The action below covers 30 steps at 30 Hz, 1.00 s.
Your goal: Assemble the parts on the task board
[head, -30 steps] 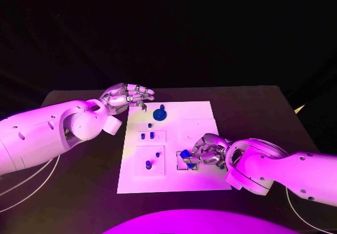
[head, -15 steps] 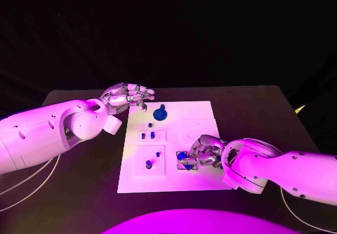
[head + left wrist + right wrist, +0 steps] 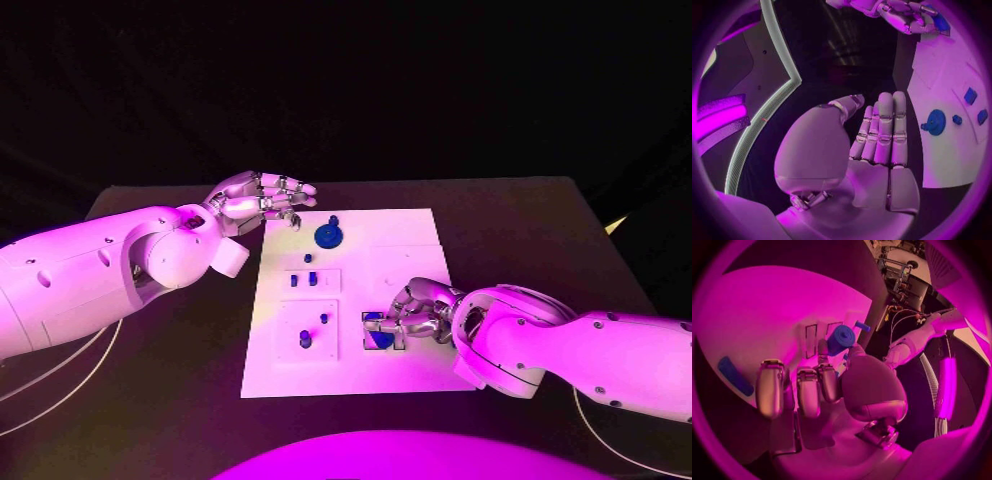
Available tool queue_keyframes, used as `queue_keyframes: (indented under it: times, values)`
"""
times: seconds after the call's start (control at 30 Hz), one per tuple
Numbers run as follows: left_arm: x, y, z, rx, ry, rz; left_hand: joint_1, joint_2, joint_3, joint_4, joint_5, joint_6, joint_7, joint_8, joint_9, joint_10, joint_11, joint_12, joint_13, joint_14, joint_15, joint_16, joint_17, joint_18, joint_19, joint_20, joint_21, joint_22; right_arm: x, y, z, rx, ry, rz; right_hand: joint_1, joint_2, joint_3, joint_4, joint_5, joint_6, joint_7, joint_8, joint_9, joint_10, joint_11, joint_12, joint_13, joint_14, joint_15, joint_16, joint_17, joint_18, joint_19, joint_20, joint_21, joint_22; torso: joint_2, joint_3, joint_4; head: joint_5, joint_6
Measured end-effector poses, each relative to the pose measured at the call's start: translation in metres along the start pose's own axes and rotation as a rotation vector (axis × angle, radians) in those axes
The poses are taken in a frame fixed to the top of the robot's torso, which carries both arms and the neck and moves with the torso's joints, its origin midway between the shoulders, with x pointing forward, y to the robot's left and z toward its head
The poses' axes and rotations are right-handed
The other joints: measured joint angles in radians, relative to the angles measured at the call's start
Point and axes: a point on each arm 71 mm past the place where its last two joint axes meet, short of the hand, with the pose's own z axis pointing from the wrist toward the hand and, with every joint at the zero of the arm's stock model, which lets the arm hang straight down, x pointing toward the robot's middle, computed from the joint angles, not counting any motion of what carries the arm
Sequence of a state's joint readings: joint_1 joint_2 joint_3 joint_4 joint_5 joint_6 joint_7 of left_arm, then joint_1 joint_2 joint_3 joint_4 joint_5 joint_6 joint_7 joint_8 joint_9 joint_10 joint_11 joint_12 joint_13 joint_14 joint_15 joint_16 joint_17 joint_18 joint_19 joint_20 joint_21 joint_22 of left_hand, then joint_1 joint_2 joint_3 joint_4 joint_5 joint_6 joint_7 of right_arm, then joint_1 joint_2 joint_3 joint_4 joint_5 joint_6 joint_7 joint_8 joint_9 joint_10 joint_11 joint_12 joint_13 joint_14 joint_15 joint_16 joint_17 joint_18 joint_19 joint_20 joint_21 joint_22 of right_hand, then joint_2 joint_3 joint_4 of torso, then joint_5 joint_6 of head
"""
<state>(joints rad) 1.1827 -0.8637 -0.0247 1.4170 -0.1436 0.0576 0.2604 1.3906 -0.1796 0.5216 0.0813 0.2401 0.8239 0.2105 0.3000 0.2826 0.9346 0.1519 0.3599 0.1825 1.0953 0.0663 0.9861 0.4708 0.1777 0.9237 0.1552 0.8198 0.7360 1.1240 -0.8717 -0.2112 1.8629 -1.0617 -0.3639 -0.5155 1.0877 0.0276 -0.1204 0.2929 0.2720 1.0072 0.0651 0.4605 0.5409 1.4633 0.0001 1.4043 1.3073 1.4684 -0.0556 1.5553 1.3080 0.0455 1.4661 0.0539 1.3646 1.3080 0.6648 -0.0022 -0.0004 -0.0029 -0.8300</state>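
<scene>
The white task board [image 3: 411, 240] lies in the middle of the table. My right hand [image 3: 421, 313] hovers over its right side and pinches a blue part [image 3: 378, 328] above a square recess there; in the right wrist view the blue part [image 3: 841, 339] sits between thumb and fingers [image 3: 809, 390]. Beside the board's far left corner my left hand [image 3: 263, 196] hovers and holds nothing, its fingers [image 3: 882, 127] straight in the left wrist view. A round blue disc [image 3: 329, 235] [image 3: 936, 121] lies near the board's far edge.
Small blue parts [image 3: 302, 278] stand in a plate at the board's left middle, and two more [image 3: 306, 338] in the plate nearer me. A long blue piece [image 3: 734, 375] lies on the board by my right hand. Black table [image 3: 519, 220] surrounds the board.
My right hand has sunk a little lower and leftward, bringing the blue part down toward the board's recess. The left hand has stayed put.
</scene>
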Motion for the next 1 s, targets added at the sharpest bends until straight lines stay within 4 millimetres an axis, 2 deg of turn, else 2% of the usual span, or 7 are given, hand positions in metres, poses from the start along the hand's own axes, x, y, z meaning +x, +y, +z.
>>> queue_keyframes:
  times: [0.23, 0.37, 0.57, 0.7, 0.8, 0.9, 1.0]
  values:
    - [0.0, 0.0, 0.0, 0.0, -0.001, 0.0, 0.0, 0.0, 0.0, 0.0, 0.0, 0.0, 0.0, 0.0, 0.0, 0.0, 0.0, 0.0, 0.0, 0.0, 0.0, 0.0, 0.0, 0.0, 0.0, 0.0, 0.0, 0.0, 0.001, 0.001, 0.0, -0.006, 0.009, -0.028, -0.085, -0.008, -0.085, 0.002, -0.084, -0.01, 0.01, 0.004, 0.005, 0.0, 0.0, -0.017, 0.001, 0.0, 0.0, 0.0, 0.0, 0.0, 0.0, 0.0, -0.016, 0.0, 0.0, -0.0002, 0.0002, 0.0, 0.001]
    - [-0.001, 0.0, -0.001, -0.001, -0.002, 0.001, 0.0, 0.0, 0.0, 0.0, 0.0, 0.0, 0.0, 0.0, 0.0, 0.0, 0.0, 0.0, 0.0, 0.0, 0.0, 0.0, 0.0, 0.0, 0.0, 0.0, 0.0, 0.0, 0.002, 0.003, -0.001, -0.018, 0.014, -0.049, -0.128, -0.031, -0.098, 0.003, -0.129, -0.013, 0.006, 0.004, 0.007, 0.0, 0.0, -0.021, 0.001, 0.0, 0.0, 0.0, 0.0, 0.0, 0.0, 0.0, -0.016, 0.0, 0.0, -0.0001, 0.0002, 0.0, 0.0]
    - [-0.002, 0.0, -0.001, -0.001, -0.003, 0.001, 0.0, 0.0, 0.0, 0.0, 0.0, 0.0, 0.0, 0.0, 0.0, 0.0, 0.0, 0.0, 0.0, 0.0, 0.0, 0.0, 0.0, 0.0, 0.0, 0.0, 0.0, 0.0, 0.002, 0.004, -0.006, -0.031, 0.01, -0.072, -0.13, -0.033, -0.094, 0.0, -0.135, -0.015, 0.007, 0.009, 0.009, 0.0, 0.0, -0.021, 0.001, 0.0, 0.0, 0.0, 0.0, 0.0, 0.0, 0.0, -0.016, 0.0, 0.0, 0.0001, 0.0, 0.0, -0.001]
    - [-0.002, 0.0, -0.002, -0.001, -0.004, 0.001, 0.0, 0.0, 0.0, 0.0, 0.0, 0.0, 0.0, 0.0, 0.0, 0.0, 0.0, 0.0, 0.0, 0.0, 0.0, 0.0, 0.0, 0.0, 0.0, 0.0, 0.0, 0.0, 0.002, 0.003, -0.011, -0.039, 0.008, -0.082, -0.041, -0.006, -0.09, -0.004, -0.087, -0.015, 0.007, 0.015, 0.012, 0.0, 0.0, -0.021, 0.001, 0.0, 0.0, 0.0, 0.0, 0.0, 0.0, 0.0, -0.015, 0.0, 0.0, 0.0002, -0.0001, 0.001, 0.0]
    - [-0.002, 0.0, -0.002, -0.002, -0.005, 0.001, 0.0, 0.0, 0.0, 0.0, 0.0, 0.0, 0.0, 0.0, 0.0, 0.0, 0.0, 0.0, 0.0, 0.0, 0.0, 0.0, 0.0, 0.0, 0.0, 0.0, 0.0, 0.0, 0.001, 0.002, -0.015, -0.042, 0.006, -0.087, 0.035, -0.002, -0.091, -0.004, -0.058, -0.015, 0.007, 0.016, 0.012, 0.0, 0.0, -0.021, 0.001, -0.004, -0.004, 0.0, 0.0, 0.0, 0.0, 0.0, -0.007, 0.0, 0.0, 0.0002, -0.0004, 0.001, 0.0]
    - [-0.002, 0.0, -0.002, -0.002, -0.005, 0.001, 0.0, 0.0, 0.0, 0.0, 0.0, 0.0, 0.0, 0.0, 0.0, 0.0, 0.0, 0.0, 0.0, 0.0, 0.0, 0.0, 0.0, 0.0, 0.0, 0.0, 0.0, 0.0, 0.001, 0.001, -0.018, -0.048, 0.006, -0.094, 0.11, -0.003, -0.093, -0.006, -0.053, -0.015, 0.007, 0.016, 0.012, 0.0, 0.0, -0.02, 0.002, -0.004, -0.004, 0.0, 0.0, 0.0, 0.0, 0.0, -0.003, 0.0, 0.0, 0.0002, -0.0007, 0.001, -0.001]
    - [-0.003, 0.0, -0.002, -0.002, -0.005, 0.001, 0.0, 0.0, 0.0, 0.0, 0.0, 0.0, 0.0, 0.0, 0.0, 0.0, 0.0, 0.0, 0.0, 0.0, 0.0, 0.0, 0.0, 0.0, 0.0, 0.0, 0.0, 0.0, 0.001, 0.001, -0.021, -0.054, 0.007, -0.1, 0.13, -0.005, -0.093, -0.006, -0.053, -0.015, 0.007, 0.016, 0.012, 0.002, -0.002, -0.02, 0.003, -0.004, -0.004, 0.0, 0.0, 0.0, 0.0, 0.0, 0.004, 0.0, 0.0, 0.0006, -0.0007, 0.001, -0.001]
